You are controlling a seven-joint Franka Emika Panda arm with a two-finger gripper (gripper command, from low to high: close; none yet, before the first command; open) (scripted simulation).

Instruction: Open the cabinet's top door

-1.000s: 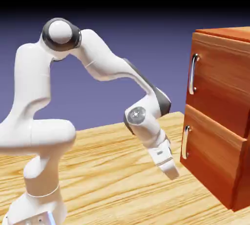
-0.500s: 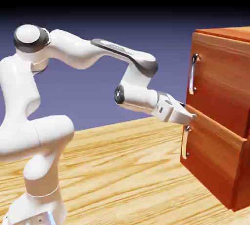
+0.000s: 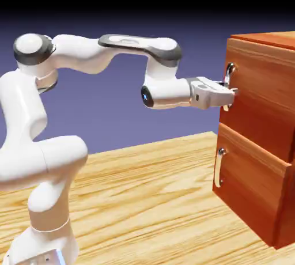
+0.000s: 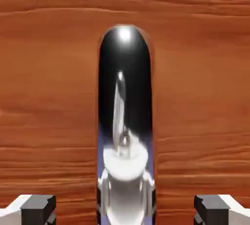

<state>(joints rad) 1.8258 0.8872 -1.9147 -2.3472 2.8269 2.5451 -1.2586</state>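
The reddish-brown wood cabinet (image 3: 265, 143) stands at the exterior view's right. Its top door (image 3: 262, 94) carries a curved vertical silver handle (image 3: 229, 74). My gripper (image 3: 228, 93) reaches level from the left and sits at the lower part of that handle. In the hand view the shiny handle (image 4: 125, 97) runs upright down the middle of the wood panel (image 4: 49, 72). It passes between my two grey fingertips (image 4: 35, 210), which stand wide apart on either side without touching it. The gripper (image 4: 125, 210) is open around the handle.
Below the top door is a similar lower panel (image 3: 248, 186) with its own silver handle (image 3: 218, 167). The cabinet rests on a light wooden table (image 3: 150, 200). My white arm arches in from the exterior view's lower left.
The hand has swung up from low over the table, past the lower panel's top edge, to the top door's handle. It now points level at the door, fingers astride the handle.
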